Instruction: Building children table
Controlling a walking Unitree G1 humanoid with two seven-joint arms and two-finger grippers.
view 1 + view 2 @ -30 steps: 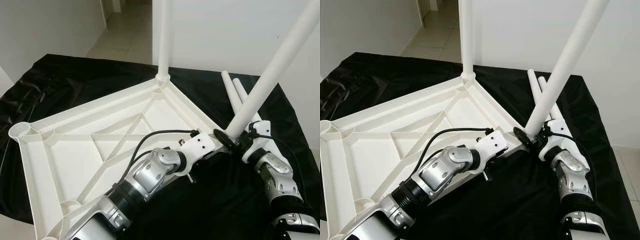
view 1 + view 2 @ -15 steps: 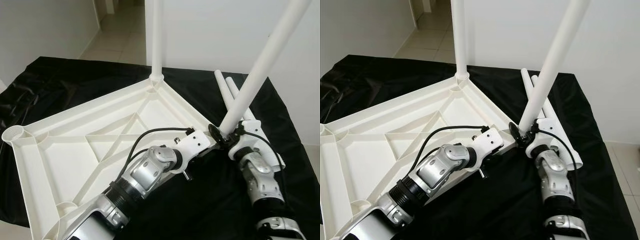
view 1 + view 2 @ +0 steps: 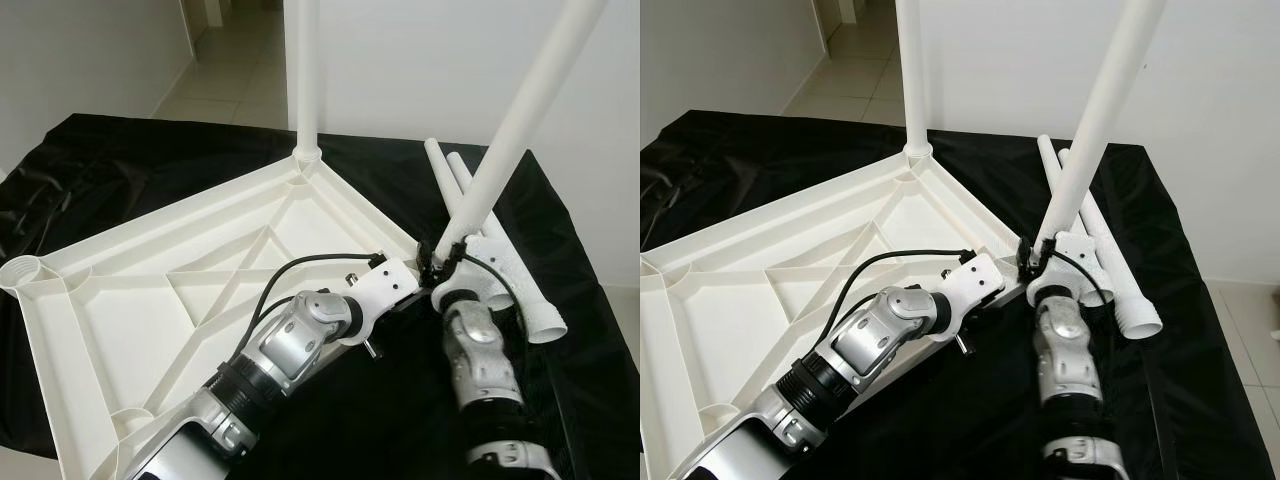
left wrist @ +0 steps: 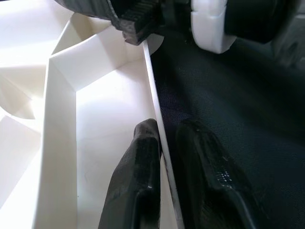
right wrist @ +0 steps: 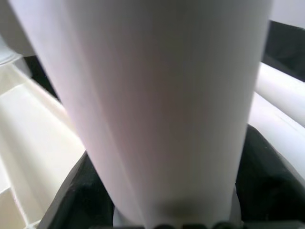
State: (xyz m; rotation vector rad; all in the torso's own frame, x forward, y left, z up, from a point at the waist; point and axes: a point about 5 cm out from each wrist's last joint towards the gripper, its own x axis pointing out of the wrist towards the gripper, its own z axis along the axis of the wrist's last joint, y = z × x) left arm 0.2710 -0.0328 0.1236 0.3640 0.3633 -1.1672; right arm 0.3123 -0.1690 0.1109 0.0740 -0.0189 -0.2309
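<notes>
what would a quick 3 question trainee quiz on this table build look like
1. True or false: the right hand grips the tilted white plastic tube leg.
2. What does the left hand pinch? A) black cloth B) rim of the upturned white plastic tabletop C) a loose leg
3. How many loose white tube legs lie on the black cloth?

Key: 1 true; 2 B; 3 two

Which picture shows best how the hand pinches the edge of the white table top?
The left wrist view: the left hand has one finger on each side of the table top rim. The eye views show that hand's arm across the table top, fingers hidden. The right wrist view shows mostly a leg.
</notes>
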